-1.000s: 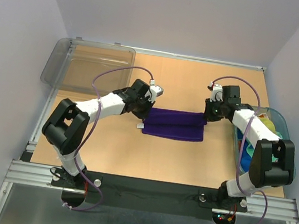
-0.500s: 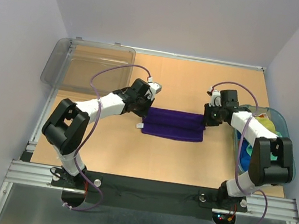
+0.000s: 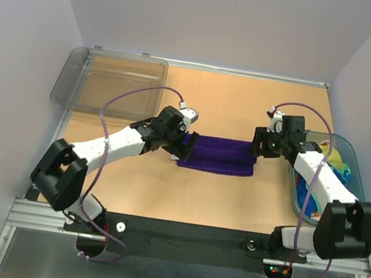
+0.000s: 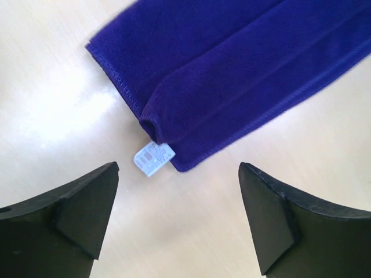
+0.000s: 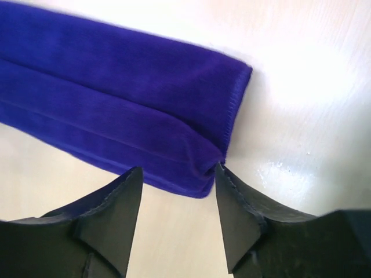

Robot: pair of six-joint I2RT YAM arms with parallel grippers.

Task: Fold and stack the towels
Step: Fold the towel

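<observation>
A purple towel (image 3: 218, 155) lies folded into a long flat strip in the middle of the table. Its left end with a white label (image 4: 153, 158) shows in the left wrist view, just beyond my left gripper (image 4: 178, 168). That gripper (image 3: 186, 146) stands wide open with only bare table between its fingers. My right gripper (image 3: 258, 144) is at the towel's right end. Its jaws are open, and the folded corner of the towel (image 5: 116, 98) lies below the tips of the right gripper (image 5: 178, 171). Both fingertips hover above the fold.
A clear grey plastic bin (image 3: 110, 82) stands at the back left corner. A teal oval basket (image 3: 357, 180) holding coloured cloths sits along the right edge, close beside the right arm. Walls enclose the table on three sides.
Both grippers have opened and let go of the purple towel's ends. The left gripper has drawn back slightly from the left end. The towel rests flat on the table.
</observation>
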